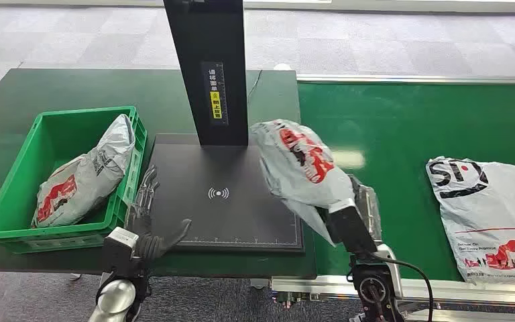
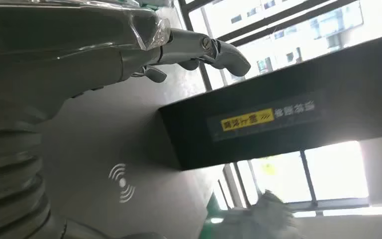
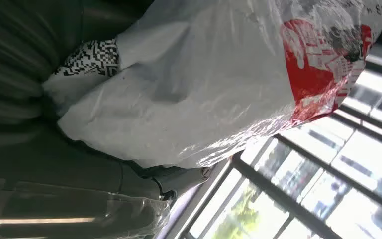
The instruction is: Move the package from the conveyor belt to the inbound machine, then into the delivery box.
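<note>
The package (image 1: 302, 168) hangs in the air above the right edge of the scanner plate (image 1: 221, 201), between belt (image 1: 389, 127) and plate. The right hand (image 1: 338, 211) grips it from below. The left hand (image 1: 149, 221) rests loose at the plate's left edge, holding nothing. The plastic looks slippery, so the package could slide out, or land half off the plate. 1 package already lies in the box (image 1: 13, 221).

I see even overhead light; a glare patch on the conveyor belt (image 1: 349, 159). Both wrist views blow out at the windows (image 2: 335, 172), with the held package (image 1: 302, 168) motion-blurred.
</note>
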`<action>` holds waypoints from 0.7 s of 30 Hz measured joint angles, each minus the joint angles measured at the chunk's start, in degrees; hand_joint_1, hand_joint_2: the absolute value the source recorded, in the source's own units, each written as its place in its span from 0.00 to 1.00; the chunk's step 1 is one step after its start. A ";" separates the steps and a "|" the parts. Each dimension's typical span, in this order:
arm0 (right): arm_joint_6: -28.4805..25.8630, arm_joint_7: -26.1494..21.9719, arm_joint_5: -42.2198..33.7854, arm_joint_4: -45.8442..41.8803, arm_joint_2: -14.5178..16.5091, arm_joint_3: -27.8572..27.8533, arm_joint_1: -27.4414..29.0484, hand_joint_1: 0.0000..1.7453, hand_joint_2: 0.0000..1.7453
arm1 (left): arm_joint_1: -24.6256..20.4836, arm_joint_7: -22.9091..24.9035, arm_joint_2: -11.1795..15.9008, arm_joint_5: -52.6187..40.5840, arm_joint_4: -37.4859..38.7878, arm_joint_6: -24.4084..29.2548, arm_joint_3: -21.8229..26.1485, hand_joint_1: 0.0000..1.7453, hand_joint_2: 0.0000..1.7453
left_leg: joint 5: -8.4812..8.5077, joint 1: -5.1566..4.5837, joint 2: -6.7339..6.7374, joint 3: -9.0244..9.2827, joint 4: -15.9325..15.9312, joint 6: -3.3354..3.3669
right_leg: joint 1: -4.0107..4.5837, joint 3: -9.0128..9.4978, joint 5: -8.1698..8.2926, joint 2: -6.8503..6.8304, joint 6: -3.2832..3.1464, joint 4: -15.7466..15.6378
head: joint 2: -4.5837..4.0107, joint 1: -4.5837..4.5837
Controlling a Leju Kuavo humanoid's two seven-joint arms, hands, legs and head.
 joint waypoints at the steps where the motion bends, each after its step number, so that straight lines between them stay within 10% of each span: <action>1: 1.18 0.58 0.14 1.15 -0.18 0.86 -0.69 1.00 1.00 | -0.18 -0.10 -0.01 0.32 0.00 0.36 0.00 0.00 1.00 | 0.00 0.00 0.00 0.00 0.00 0.00 | 0.00 0.00 0.00 0.00 0.00 0.00 | 0.00 0.00; 9: 10.59 3.24 2.05 17.66 -1.66 12.45 -10.99 1.00 1.00 | -2.06 -0.50 0.04 3.65 0.69 2.81 -0.13 0.00 1.00 | 0.01 0.00 -0.03 -0.03 0.01 -0.01 | 0.00 -0.04 0.01 -0.01 0.00 0.01 | 0.00 -0.01; 21: 9.51 5.92 5.47 32.93 -1.12 24.28 -21.20 1.00 1.00 | -2.20 -0.46 0.57 4.07 1.61 2.64 -1.08 0.00 1.00 | 0.01 0.00 -0.01 0.04 0.01 -0.01 | 0.00 -0.01 0.02 0.00 -0.02 0.01 | 0.00 -0.01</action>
